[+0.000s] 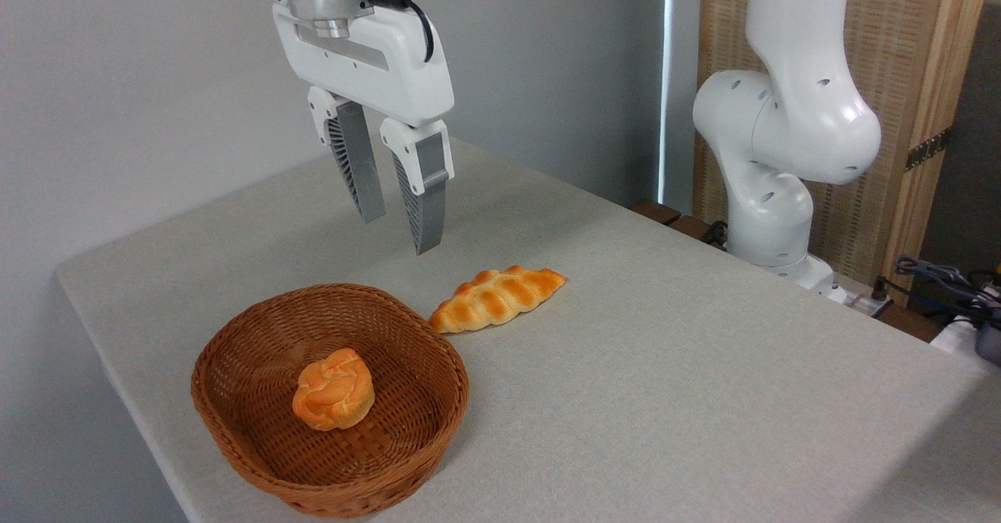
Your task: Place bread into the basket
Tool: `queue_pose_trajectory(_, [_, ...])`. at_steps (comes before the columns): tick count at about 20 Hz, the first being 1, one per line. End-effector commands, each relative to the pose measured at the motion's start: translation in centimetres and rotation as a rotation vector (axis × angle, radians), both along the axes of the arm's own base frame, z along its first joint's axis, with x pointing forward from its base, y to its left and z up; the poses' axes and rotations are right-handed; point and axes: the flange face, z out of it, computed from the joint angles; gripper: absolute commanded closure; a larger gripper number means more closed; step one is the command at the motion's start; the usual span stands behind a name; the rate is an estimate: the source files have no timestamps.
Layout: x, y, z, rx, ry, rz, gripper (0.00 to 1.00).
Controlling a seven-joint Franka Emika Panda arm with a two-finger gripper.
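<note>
The brown woven wicker basket (235, 406) sits at the near left of the grey table (665, 351), close to the table's near-left edge. A small round knotted orange bun (334, 389) lies on the basket floor, roughly at its centre. Above and slightly beyond the basket's far rim hangs the gripper (401, 231), clear of the table surface and pointing downward. Its two ribbed grey fingers (358, 165) stand wide apart, and nothing is between them. The bread (496, 298), a long golden-orange loaf with braided ridges and browned stripes, lies flat on the table just beside the basket's far-right rim; its near-left tip comes close to the rim, and its other tip points to the far right. The loaf is below and to the right of the fingertips, untouched. The white arm base (782, 140) stands at the far right, off the table's far edge.
</note>
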Motion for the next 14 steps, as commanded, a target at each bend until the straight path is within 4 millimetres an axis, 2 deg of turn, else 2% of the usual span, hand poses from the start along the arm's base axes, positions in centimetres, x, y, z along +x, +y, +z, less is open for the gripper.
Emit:
queue_pose_trajectory(1, [-0.33, -0.14, 0.01, 0.011, 0.022, -0.004, 0.00])
queue_pose_trajectory(14, [0.22, -0.28, -0.97, 0.003, 0.037, -0.004, 0.00])
